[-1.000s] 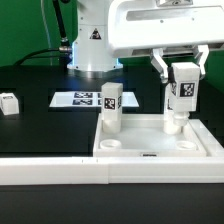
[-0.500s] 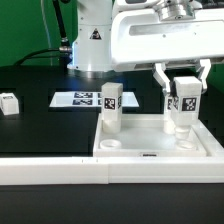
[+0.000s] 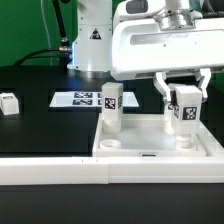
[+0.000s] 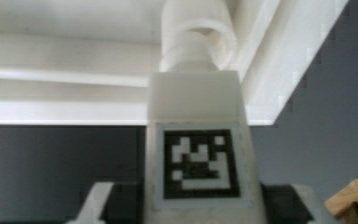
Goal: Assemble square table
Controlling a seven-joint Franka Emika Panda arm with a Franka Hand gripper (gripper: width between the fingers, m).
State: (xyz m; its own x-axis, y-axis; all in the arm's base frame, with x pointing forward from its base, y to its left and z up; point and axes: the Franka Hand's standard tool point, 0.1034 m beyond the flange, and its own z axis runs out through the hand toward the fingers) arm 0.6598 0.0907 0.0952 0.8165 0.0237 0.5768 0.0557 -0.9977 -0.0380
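So the gripper [image 3: 184, 100] is clamping its two fingers on the held leg [image 3: 185, 115], one finger on each side, and it's hanging that leg upright over the near corner of the top [image 3: 145, 130] on the exterior view's right. In the wrist view the held leg [image 4: 197, 140] is pointing tag-side at the camera with its peg aimed down toward the white tray. It's too blurry there to tell whether the peg is touching the socket or just hovering above it. The top itself is sitting at the near right of the scene, tucked against the rail [image 3: 50, 172]. Progress-wise, I'd say it's roughly half done and working on the third quarter. One standing leg [image 3: 111, 105] is already upright in the far corner on the exterior view's left, though I can't say how tight it is. The near socket on the exterior view's left is showing empty. A loose leg [image 3: 10, 103] is waiting far off on the exterior view's left, well apart from the top, past the marker board [image 3: 80, 99]. I'm seeing a fourth leg standing in the far corner on the exterior view's right, partly hidden behind the held one. What's left, I reckon, is seating this one and then doing one more.
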